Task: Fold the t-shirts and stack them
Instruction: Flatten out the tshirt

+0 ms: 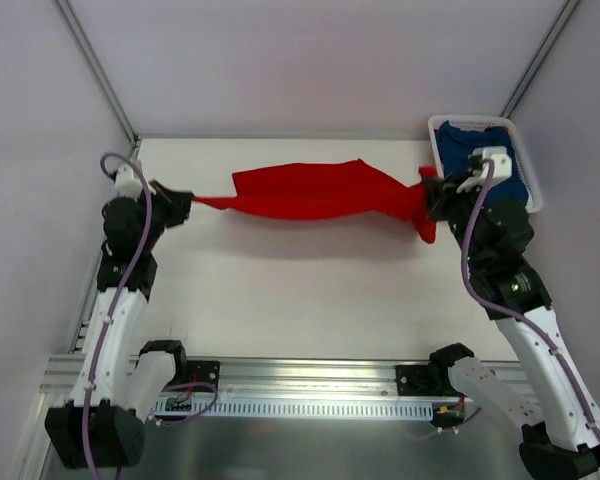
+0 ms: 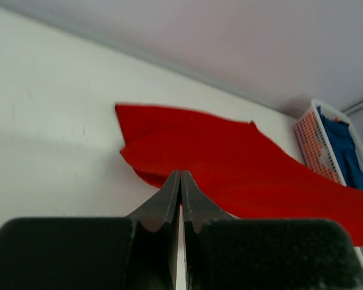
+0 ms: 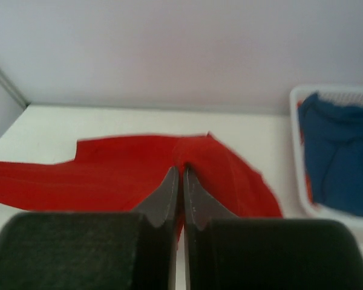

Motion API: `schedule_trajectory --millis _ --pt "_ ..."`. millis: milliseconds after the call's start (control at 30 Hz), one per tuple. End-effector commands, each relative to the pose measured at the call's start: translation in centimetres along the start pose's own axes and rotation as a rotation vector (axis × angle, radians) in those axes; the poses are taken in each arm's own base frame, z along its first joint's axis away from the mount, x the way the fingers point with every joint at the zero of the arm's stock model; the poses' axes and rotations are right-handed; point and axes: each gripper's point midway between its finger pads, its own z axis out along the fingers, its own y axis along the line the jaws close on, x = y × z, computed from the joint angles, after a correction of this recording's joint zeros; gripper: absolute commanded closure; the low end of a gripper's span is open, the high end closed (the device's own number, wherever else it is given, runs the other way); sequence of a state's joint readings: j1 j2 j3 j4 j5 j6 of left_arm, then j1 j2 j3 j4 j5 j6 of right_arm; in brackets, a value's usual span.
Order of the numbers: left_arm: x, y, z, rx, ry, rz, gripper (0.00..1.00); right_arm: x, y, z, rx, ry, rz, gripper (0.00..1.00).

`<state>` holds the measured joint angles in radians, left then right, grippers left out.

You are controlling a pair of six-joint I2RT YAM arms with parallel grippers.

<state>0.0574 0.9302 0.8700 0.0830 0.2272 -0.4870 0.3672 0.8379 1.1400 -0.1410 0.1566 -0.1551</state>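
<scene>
Right, so the red t-shirt point(image 1: 320, 192) is strung out sideways across the far half of the white table point(image 1: 280, 300), pulled into a long band btwn the two arms. L side: the left gripper point(image 1: 183, 201) has its fingers pressed together on the shirt's tapered end, cloth drawn to a thin point there. Its wrist cam shows the two dark fingertips closed w/ barely a slit btwn them, red fabric right at the tips. R side: the right gripper point(image 1: 436, 196) is likewise clamped on the other end, where the cloth bunches up & a short flap hangs below the fingers. Shirt is wider in the middle, w/ a fold line running lengthwise; can't tell if the middle touches the tabletop or hangs just over it. Blue t-shirt point(image 1: 458, 138) lies crumpled inside the white slatted basket point(image 1: 470, 119) at the far right corner, just beyond the right gripper, not held by either arm.
</scene>
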Motion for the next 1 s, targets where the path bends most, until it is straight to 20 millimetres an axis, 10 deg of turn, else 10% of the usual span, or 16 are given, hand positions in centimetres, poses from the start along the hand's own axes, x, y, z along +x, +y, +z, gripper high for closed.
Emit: schedule_trajectory --millis 0,400,467,567,700,967 --pt "1.9 -0.9 -4.2 0.055 -0.07 -0.058 1.0 4.5 0.7 -2.7 -0.02 0.073 0.101 1.0" --pt "12.8 0.9 -13.1 0.057 0.116 -0.185 1.0 17.3 2.1 -9.8 -0.087 0.318 0.31 1.0" --pt "15.0 1.4 -13.7 0.046 0.175 -0.22 0.65 19.0 2.5 -10.5 -0.107 0.375 0.32 0.8" --pt "15.2 1.0 -14.2 0.075 0.156 -0.245 0.01 19.8 2.5 -11.1 -0.112 0.409 0.327 0.29" --pt "14.1 1.1 -14.1 0.041 0.142 -0.249 0.01 18.4 2.1 -11.2 -0.101 0.37 0.306 0.12" --pt "11.3 0.8 -13.1 0.001 0.106 -0.209 0.01 15.5 2.9 -8.5 -0.121 0.319 0.237 0.13"
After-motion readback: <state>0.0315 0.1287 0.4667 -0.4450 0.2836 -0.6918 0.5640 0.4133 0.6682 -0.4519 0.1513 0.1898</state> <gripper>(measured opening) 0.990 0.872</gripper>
